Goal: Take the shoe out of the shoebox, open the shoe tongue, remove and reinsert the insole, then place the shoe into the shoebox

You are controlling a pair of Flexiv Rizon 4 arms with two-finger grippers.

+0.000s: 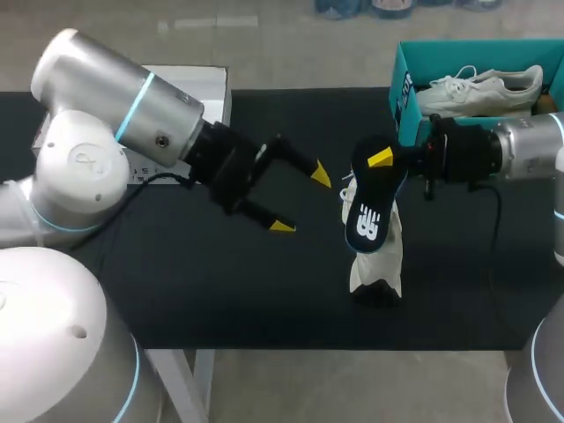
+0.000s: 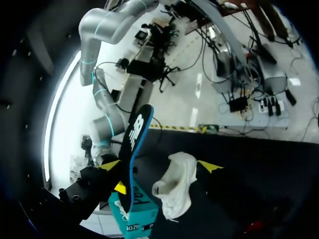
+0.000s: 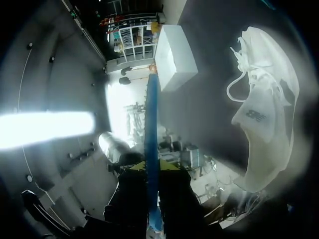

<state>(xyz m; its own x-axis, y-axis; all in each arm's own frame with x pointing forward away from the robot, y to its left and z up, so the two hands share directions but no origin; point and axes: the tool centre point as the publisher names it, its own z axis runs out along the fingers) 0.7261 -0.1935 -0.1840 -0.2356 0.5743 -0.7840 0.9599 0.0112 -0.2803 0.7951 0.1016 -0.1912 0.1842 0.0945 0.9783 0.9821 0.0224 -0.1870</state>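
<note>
Shoe (image 1: 381, 264) sits on the black tabletop (image 1: 220, 291), right of centre. It is well inside the near edge and apart from the teal shoebox (image 1: 404, 97) at the far right, where a second shoe (image 1: 480, 88) lies. Our right tool (image 1: 383, 160) is clamped on the insole (image 1: 368, 216), which hangs over the shoe; we cannot tell whether the two touch. Our left tool (image 1: 301, 201) hovers just left of the insole, fingers spread with nothing between them. Black tabletop shows beneath it and along the near edge. A white box (image 1: 189, 84) stands at the far left edge.
</note>
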